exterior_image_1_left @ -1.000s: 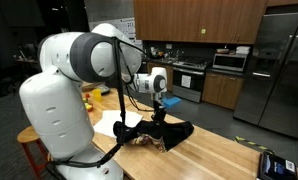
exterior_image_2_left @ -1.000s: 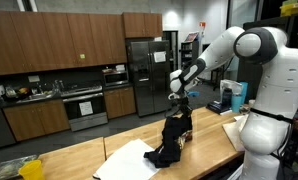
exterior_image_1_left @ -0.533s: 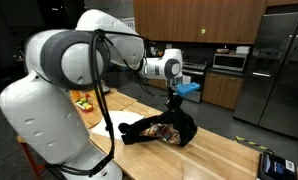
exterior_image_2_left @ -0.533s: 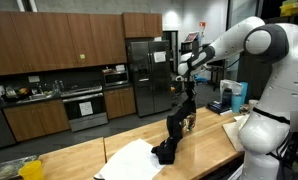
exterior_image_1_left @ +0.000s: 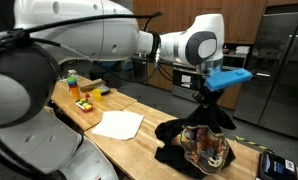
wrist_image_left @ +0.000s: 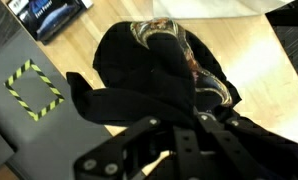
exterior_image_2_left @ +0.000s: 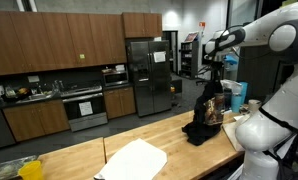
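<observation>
My gripper (exterior_image_1_left: 208, 98) is pinching the top of the black garment (exterior_image_1_left: 194, 140), which hangs straight below it. Only partly lifted, I judge: its lower folds rest on the table (exterior_image_1_left: 139, 103) under the hand, with the paper (exterior_image_1_left: 119, 124) well apart.

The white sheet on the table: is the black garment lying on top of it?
No, the black garment is apart from the white sheet, with bare wooden table showing between them.

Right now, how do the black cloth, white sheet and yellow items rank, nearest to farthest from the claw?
In an exterior view:
1. black cloth, held in the gripper
2. white sheet, beside the cloth
3. yellow items, beyond the sheet
</observation>
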You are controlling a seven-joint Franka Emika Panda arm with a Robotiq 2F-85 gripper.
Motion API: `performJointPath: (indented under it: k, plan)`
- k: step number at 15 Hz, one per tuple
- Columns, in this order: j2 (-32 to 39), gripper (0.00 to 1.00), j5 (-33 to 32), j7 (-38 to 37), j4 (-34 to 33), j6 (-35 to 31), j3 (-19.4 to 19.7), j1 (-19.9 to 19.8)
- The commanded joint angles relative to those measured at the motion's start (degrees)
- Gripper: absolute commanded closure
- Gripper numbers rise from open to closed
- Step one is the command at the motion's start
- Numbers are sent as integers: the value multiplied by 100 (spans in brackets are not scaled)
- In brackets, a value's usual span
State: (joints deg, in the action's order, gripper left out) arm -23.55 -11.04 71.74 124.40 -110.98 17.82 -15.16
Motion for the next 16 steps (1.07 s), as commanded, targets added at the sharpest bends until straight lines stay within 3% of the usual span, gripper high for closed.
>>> performJointPath:
  k: [1,5,10,11,12,13,16]
  plan:
    - [-185,99,-448,-762,188,-157,195,-321]
    - [407,99,-596,-1321,820,-477,191,-144]
    - [1704,99,415,-650,1068,-674,-20,676]
    - [2046,71,624,-511,1016,-693,-141,800]
    - [1478,71,369,-776,1206,-637,-113,548]
    - [1693,92,412,-810,1200,-684,-210,601]
    - [1782,72,408,-821,1150,-709,-253,558]
